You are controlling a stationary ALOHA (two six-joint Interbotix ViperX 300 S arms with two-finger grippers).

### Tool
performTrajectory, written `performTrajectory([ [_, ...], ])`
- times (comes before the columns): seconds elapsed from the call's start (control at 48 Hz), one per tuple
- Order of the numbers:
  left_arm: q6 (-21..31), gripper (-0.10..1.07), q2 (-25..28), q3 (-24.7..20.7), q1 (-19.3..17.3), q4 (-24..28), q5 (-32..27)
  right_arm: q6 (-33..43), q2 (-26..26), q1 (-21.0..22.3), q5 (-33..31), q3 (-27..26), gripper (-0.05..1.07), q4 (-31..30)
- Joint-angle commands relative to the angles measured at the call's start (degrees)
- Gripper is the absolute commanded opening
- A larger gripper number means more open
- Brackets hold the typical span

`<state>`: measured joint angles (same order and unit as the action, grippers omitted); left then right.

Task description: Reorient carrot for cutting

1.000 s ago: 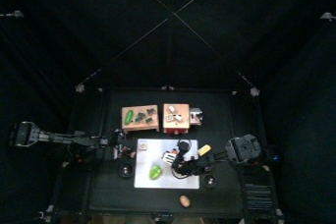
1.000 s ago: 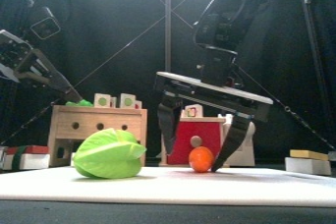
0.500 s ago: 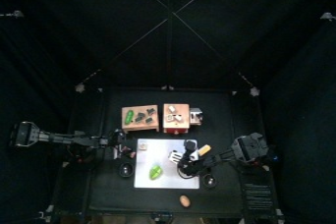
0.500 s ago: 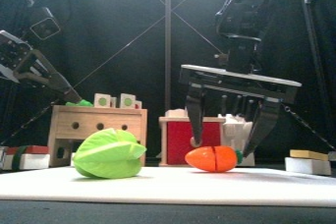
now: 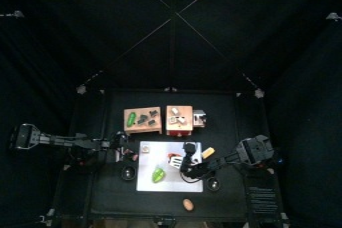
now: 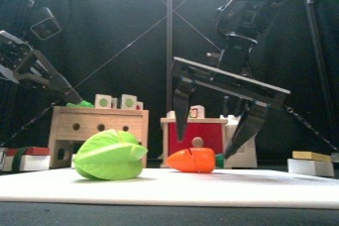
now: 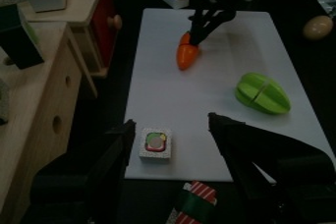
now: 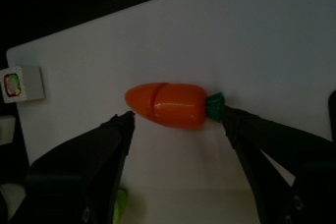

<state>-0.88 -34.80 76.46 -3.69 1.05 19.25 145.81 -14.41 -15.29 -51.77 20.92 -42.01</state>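
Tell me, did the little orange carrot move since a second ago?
Yes. In the front view the small orange carrot was further right; now it lies flat, further left against the red box behind it.

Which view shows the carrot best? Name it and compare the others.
The right wrist view: the carrot lies large and unblocked, green stub visible. The front view shows it side-on, low. The left wrist view shows it small, under the right gripper. The top view barely shows it.
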Motion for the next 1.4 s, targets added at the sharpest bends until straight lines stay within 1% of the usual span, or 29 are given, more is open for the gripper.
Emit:
performTrajectory([
  [0.0, 0.0, 0.95, 0.09, -0.62, 0.09, 0.0, 0.18, -0.09, 4.22, -0.18, -2.29, 0.88, 1.0, -0.26],
  [0.104, -0.09, 0.95, 0.09, -0.53, 0.09, -0.09, 0.18, 0.0, 5.98, -0.18, -3.16, 3.6, 1.0, -0.97],
  [0.208, -0.09, 0.95, 0.0, -0.62, 0.0, 0.0, 0.18, 0.09, 6.15, -0.18, -1.85, 4.39, 1.0, -0.97],
  [0.375, 0.0, 0.95, 0.0, -0.53, 0.09, -0.09, 0.18, 0.0, 5.01, 0.09, -1.41, 5.36, 1.0, 1.32],
  [0.542, 0.0, 0.95, 0.0, -0.62, 0.0, -0.09, 0.18, 0.0, 3.34, 0.18, 0.97, 6.59, 1.0, 2.55],
  [0.646, -0.09, 0.95, 0.0, -0.62, 0.0, -0.09, 0.18, 0.0, 2.9, 0.18, 2.2, 6.59, 1.0, 2.55],
  [0.75, 0.0, 0.95, 0.0, -0.53, 0.0, -0.09, 0.18, 0.0, 2.29, -0.26, 3.69, 5.45, 1.0, 3.43],
  [1.0, 0.0, 0.95, 0.0, -0.62, 0.09, -0.09, 0.18, 0.0, 0.7, -2.2, 3.69, 2.11, 1.0, 5.27],
  [1.167, 0.0, 0.95, 0.0, -0.62, 0.09, -0.09, 0.18, 0.0, -0.62, -2.64, 3.69, 0.53, 1.0, 5.8],
  [1.375, 0.0, 0.95, 0.0, -0.62, 0.09, -0.09, 0.18, 0.0, -0.09, -2.64, 2.81, 1.58, 1.0, 5.89],
])
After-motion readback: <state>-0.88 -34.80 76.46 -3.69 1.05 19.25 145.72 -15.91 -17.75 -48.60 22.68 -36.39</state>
